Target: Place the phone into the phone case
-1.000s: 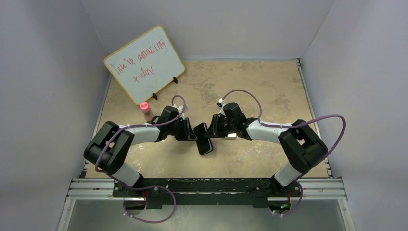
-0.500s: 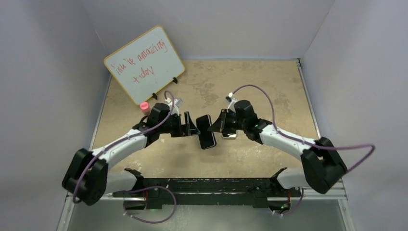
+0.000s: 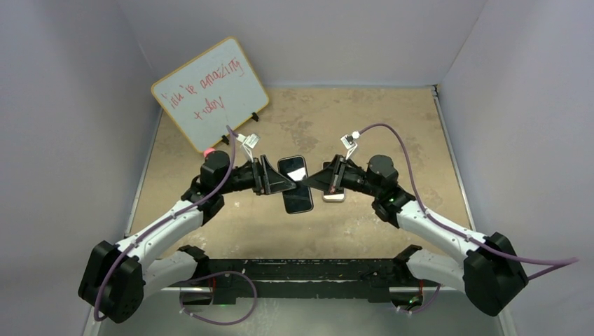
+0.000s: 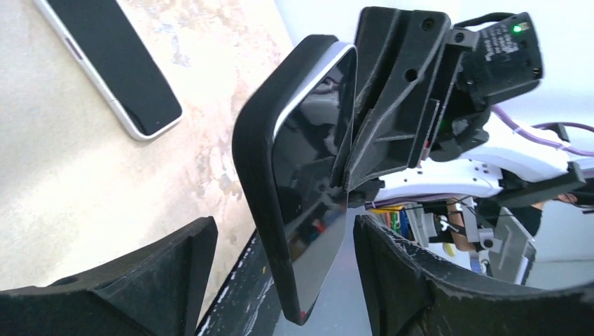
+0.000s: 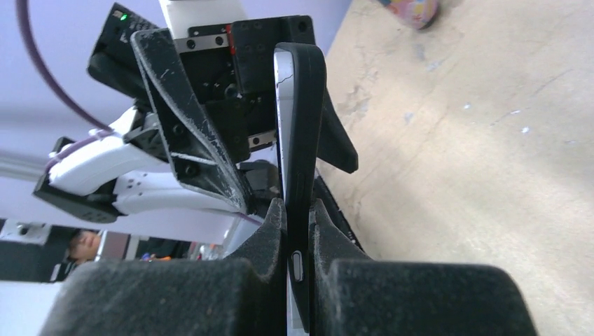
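The phone, glossy black screen with a silvery-white rim, sits inside the matte black phone case and is held in the air face up between both grippers. In the left wrist view the case wraps the screen. My right gripper is shut on the cased phone's long edge; in the right wrist view its fingers pinch the case beside a side button. My left gripper is open, with its fingers standing on either side of the phone with gaps.
A second phone lies flat on the table below the right gripper, and shows a dark screen with a pale rim in the left wrist view. A whiteboard stands at the back left, with a pink-capped object by its foot.
Both arms have stretched forward and risen, carrying the cased phone up and toward the back. The left jaws now stand wide apart around it.
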Motion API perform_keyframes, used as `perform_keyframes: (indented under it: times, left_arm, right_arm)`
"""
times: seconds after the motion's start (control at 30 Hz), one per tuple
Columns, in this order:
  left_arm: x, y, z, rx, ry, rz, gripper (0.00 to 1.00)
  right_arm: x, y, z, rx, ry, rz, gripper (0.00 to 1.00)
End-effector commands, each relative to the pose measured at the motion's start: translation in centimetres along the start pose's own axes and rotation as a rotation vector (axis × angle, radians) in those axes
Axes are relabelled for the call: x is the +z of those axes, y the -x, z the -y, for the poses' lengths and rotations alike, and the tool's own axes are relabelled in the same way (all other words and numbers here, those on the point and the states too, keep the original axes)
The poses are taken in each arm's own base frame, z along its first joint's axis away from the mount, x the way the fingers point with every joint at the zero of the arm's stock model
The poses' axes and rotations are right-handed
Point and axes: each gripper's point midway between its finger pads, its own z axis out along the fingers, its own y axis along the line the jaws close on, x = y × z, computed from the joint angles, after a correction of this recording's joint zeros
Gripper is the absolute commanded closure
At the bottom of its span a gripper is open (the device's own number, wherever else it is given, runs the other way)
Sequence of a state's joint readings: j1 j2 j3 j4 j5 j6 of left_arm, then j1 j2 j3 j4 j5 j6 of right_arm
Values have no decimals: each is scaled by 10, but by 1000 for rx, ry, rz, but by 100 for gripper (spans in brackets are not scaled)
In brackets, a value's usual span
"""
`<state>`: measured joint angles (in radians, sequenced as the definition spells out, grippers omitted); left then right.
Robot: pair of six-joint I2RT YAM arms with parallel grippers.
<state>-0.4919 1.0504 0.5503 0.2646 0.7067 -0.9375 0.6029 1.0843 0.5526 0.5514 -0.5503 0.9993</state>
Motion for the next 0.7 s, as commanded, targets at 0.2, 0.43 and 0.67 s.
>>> perform_keyframes:
  times: [0.2,0.43,0.67]
  left_arm:
    - [-8,8,47,-9,-264,59,67]
    - [-11,10,55,27,-302,74,100]
    - [-12,15,62,60,-322,96,100]
  right_arm:
    - [-4,4,-48,-24,217,-11,100]
    - [-13,-15,-37,-71,180,-86,48]
    - [-22,-43,-13,-68,138,-175,14]
